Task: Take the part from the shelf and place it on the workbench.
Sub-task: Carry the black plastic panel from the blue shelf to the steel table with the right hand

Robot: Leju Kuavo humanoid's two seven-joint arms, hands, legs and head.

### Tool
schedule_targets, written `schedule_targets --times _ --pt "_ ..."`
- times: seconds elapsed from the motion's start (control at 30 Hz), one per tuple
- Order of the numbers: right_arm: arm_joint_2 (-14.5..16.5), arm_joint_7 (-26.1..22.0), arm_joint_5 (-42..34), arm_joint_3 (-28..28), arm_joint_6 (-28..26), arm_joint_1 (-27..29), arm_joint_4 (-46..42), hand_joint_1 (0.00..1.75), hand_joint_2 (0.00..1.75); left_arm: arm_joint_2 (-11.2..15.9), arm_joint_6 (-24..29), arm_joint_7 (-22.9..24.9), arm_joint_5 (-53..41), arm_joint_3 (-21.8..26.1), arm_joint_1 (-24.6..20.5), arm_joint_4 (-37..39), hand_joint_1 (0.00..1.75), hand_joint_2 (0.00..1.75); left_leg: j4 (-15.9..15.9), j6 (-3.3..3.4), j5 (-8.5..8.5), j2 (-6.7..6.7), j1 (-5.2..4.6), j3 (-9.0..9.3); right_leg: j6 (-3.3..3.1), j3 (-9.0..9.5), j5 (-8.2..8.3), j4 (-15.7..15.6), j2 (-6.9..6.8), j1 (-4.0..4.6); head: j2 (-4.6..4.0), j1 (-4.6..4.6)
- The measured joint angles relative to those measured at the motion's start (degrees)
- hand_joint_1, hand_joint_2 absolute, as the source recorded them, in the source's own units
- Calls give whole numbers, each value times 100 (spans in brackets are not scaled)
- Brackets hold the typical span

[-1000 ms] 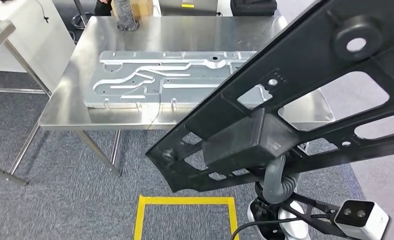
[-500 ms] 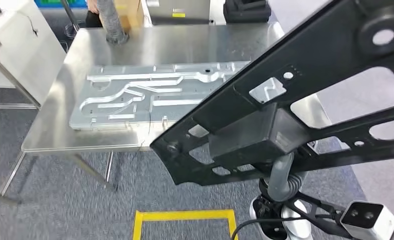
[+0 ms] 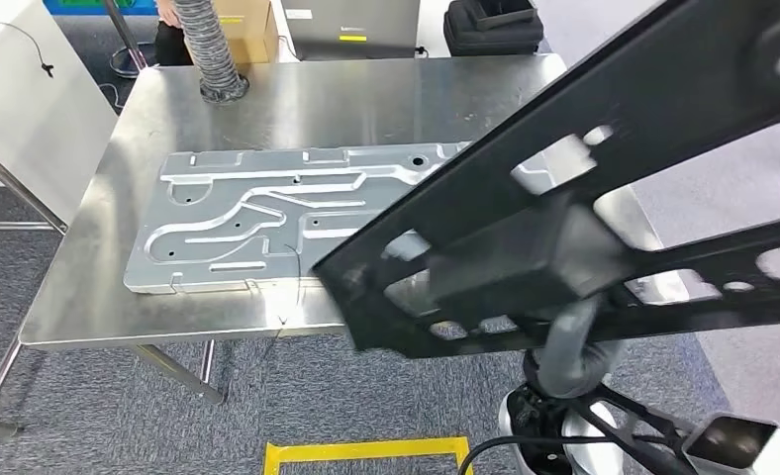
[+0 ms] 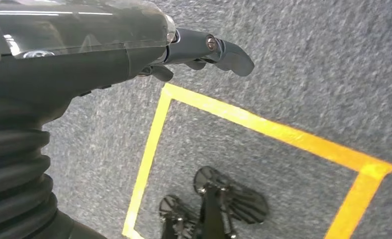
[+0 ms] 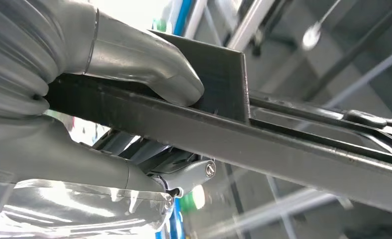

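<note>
A: Grey carpet (image 3: 109, 396) all around, yellow tape square (image 3: 366, 451) on the floor at the near edge. Steel workbench (image 3: 79, 297) ahead, with a silver stamped metal panel (image 3: 247, 223) lying flat on it.

B: And the task part?

A: Black frame part (image 3: 653, 109), long, with cut-out holes, held up in the air. It crosses the head view diagonally from the upper right down to the bench's near edge. Its low end hangs over that front edge; I can't tell if it touches.

B: Right hand?

A: Right hand (image 5: 84, 114) grips the part (image 5: 263, 144): thumb on one face of the bar, darker fingers (image 5: 194, 174) curled under the other.

B: Left hand?

A: Left hand (image 4: 109, 55) hangs over the carpet (image 4: 308, 59) beside the tape square (image 4: 263, 129) and holds nothing. One dark finger (image 4: 224, 52) sticks out past the cover, others look tucked behind it. Can't tell if the hand is spread or curled.

B: Anything else?

A: Ribbed grey hose (image 3: 208, 54) stands at the bench's far left corner, cardboard box (image 3: 252, 25) behind it, black bin (image 3: 495, 25) past the far edge.
</note>
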Motion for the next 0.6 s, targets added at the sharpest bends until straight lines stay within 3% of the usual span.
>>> schedule_targets --times 0.1,0.13,0.17,0.2,0.27,0.3,0.33,0.47,0.53,0.6 --pt "-125 -2 365 -25 -896 -195 -120 175 175 4 14 7 -15 23 -14 0 0 175 -24 49 -87 8 -2 94 65 -706 -378 1150 -38 -25 0 0" --pt "-198 -2 487 -54 -1163 -278 -123 175 175 4 15 9 -22 36 -19 0 0 175 -23 51 -120 7 -4 129 76 -912 -367 1398 -39 -29 0 0" --pt "-275 2 631 -103 -1409 -388 -95 175 175 5 15 10 -29 51 -21 0 0 175 -23 51 -153 6 -4 174 80 -1017 -225 1424 -41 -30 0 0" --pt "-350 35 837 -171 -1654 -540 -35 175 175 5 13 12 -36 67 -22 0 0 175 -23 47 -186 4 -6 226 73 -1008 30 1212 -44 -30 0 0" --pt "-499 280 1582 -356 -2206 -995 232 175 175 5 -10 15 -56 96 -32 0 0 175 -21 28 -246 6 -20 323 23 -791 601 432 -63 -14 -1 0" --pt "-575 498 2087 -448 -2464 -1275 441 175 175 5 -36 11 -71 105 -44 0 0 175 -18 11 -267 8 -30 340 -14 -689 764 101 -72 2 -1 0" --pt "-655 761 2647 -530 -2686 -1571 709 175 175 6 -68 4 -87 111 -60 0 0 175 -16 -10 -276 14 -37 338 -50 -636 834 -94 -77 20 -1 0" --pt "-1004 1829 4728 -665 -2921 -2860 2300 175 175 11 -187 -42 -138 128 -99 0 0 175 42 -115 -324 25 -38 292 -170 -606 860 -245 -58 5 -2 1" --pt "-1087 2174 5614 -596 -2832 -3462 3239 175 175 20 -221 -59 -165 133 -105 0 0 175 484 -163 -563 2 -28 90 -220 -567 886 -299 -66 -21 -2 1" --pt "-1109 2397 6424 -390 -2795 -4015 4252 175 175 28 -240 -69 -191 138 -106 0 0 175 1264 -200 -875 -5 -17 -320 -242 -563 884 -301 -65 -18 -2 0"
